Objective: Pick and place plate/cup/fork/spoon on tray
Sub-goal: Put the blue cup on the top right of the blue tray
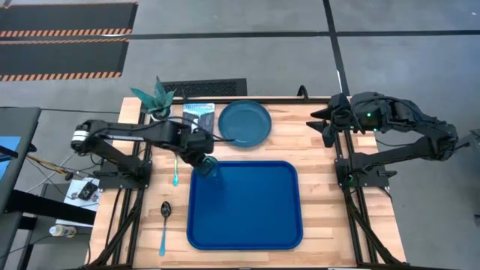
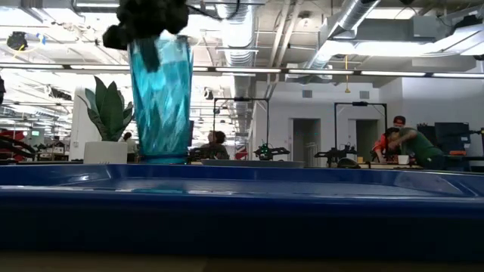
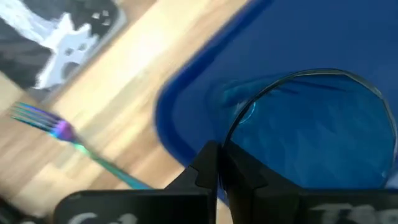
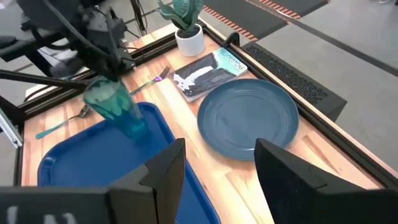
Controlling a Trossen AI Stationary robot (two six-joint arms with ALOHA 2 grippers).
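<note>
The translucent teal cup (image 1: 211,167) is over the far-left corner of the blue tray (image 1: 255,217), held by my left gripper (image 1: 202,155). In the low view the cup (image 2: 161,98) stands upright with its base at the tray's floor; whether it touches, I cannot tell. The dark-teal plate (image 1: 244,122) lies flat on the table beyond the tray. The fork (image 1: 175,171) lies left of the tray and the spoon (image 1: 164,220) nearer the front. My right gripper (image 4: 217,174) is open and empty, above the table's far right. My left gripper is shut on the cup's rim (image 3: 231,138), on the side toward the table's left edge. One finger is inside the cup and one outside, pinching the wall. The fingers (image 2: 147,19) come from above, pointing down. The cup hangs below them, open end up.
A white pot with a teal plant (image 1: 159,99) and a picture booklet (image 1: 199,112) sit at the far left, next to the plate. Most of the tray's floor (image 1: 262,225) is bare. People show in the room behind the table (image 2: 404,143).
</note>
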